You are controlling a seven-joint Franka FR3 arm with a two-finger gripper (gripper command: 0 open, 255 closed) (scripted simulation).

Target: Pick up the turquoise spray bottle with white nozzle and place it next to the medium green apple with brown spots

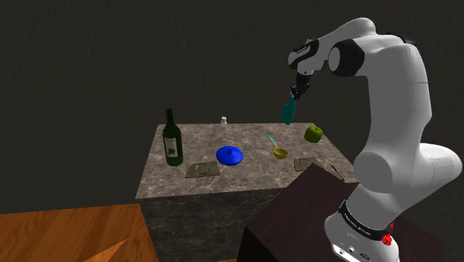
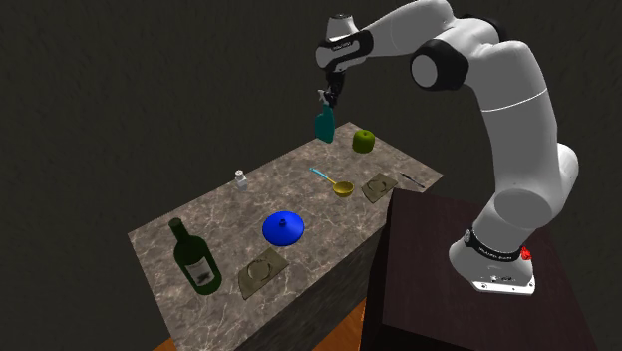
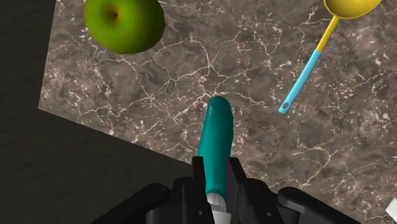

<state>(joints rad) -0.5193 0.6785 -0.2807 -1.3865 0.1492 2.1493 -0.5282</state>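
Black fingers of the gripper [image 3: 216, 167] are clamped on the turquoise spray bottle [image 3: 215, 130] at its white nozzle end. The bottle hangs in the air above the marbled table [image 3: 191, 76], near the table's edge. The green apple [image 3: 124, 24] rests on the table, apart from the bottle. A yellow spoon [image 3: 310, 62] with a blue handle lies on the other side. Farther off are a blue lid [image 1: 230, 155] and a wine bottle [image 1: 172, 140].
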